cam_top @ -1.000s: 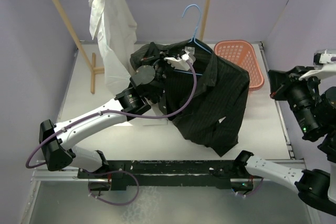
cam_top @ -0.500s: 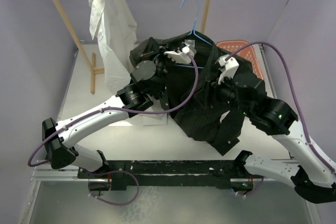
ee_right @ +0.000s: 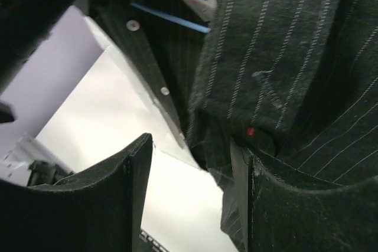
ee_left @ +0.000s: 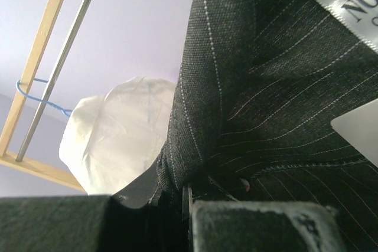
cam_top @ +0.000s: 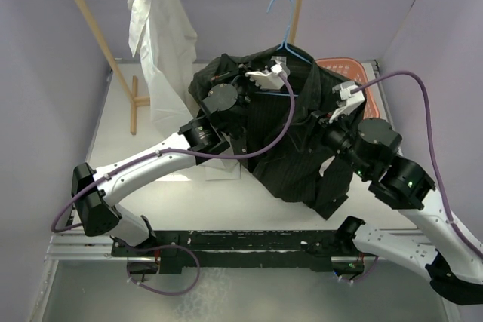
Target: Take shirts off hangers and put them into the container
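At centre counter (cam_top: 181, 201): black pinstriped shirt (cam_top: 294, 148), raised on light-blue wire hanger (cam_top: 287, 32), hook toward 12 o'clock. Left end effector (cam_top: 262, 79): pinching the shirt's collar cloth. Right end effector (ee_right: 192, 157): fingers spread, pinstriped fabric between them, at the shirt's 3 o'clock side. White shirt (cam_top: 162, 43): hanging from wooden rack (cam_top: 87, 16), 11 o'clock. Salmon-pink laundry basket (cam_top: 347, 67): 1 o'clock, partly hidden behind the black shirt.

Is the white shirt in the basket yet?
No, the white shirt hangs from the rack at the far left, well apart from the basket.
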`<state>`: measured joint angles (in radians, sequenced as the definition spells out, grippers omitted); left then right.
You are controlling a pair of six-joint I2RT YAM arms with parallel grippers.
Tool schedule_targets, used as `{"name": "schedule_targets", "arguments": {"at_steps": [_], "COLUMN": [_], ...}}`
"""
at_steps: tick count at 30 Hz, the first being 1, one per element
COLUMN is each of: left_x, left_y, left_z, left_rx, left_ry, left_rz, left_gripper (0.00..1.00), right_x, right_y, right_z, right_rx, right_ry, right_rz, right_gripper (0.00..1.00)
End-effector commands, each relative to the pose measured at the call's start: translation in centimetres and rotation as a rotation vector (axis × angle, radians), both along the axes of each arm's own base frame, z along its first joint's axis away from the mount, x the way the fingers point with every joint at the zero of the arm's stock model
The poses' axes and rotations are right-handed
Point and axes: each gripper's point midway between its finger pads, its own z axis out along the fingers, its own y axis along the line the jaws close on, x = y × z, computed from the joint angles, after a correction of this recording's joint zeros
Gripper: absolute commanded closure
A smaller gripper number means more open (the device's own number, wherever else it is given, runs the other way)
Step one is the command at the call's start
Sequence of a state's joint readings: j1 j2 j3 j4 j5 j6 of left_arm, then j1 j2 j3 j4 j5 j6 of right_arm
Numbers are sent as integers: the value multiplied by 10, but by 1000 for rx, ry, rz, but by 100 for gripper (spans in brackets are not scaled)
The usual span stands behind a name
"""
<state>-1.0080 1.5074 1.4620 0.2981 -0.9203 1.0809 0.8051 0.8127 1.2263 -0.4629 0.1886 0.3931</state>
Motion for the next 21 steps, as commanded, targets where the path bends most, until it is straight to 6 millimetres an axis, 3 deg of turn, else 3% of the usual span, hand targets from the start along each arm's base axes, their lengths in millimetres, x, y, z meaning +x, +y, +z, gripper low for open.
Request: {"name": "schedule_targets", "arguments": {"at_steps": [1, 5, 7, 8, 10, 11, 14, 21], "left_x": [-8, -10, -10, -11, -12, -12, -13, -21], "left_y": [14, 15, 17, 17, 18, 20, 22, 36], "left_z": [39, 40, 39, 38, 35, 33, 21, -9], "left_rx": [-188, -202, -199, -196, -190, -186, -153, -88], "left_ry": [-75, -69, -67, -66, -63, -62, -47, -18], "left_rz": [7, -6, -7, -7, -8, -7, -5, 13], "left_gripper": [100, 100, 100, 100, 100, 100, 100, 100], "right_x": [31, 44, 47, 48, 49, 49, 41, 6], "right_y": [-1, 2, 3, 2, -3, -8, -40, -152], "right_z": [4, 2, 0, 1, 4, 6, 19, 75], "right_rx": [22, 46, 58, 62, 70, 65, 6, -202], "right_ry": [-54, -81, -82, -81, -83, -81, -79, -126], "right_rz": [-132, -175, -188, -197, -224, -245, -337, -656], "right_gripper": [43, 44, 50, 59, 100, 100, 100, 100]}}
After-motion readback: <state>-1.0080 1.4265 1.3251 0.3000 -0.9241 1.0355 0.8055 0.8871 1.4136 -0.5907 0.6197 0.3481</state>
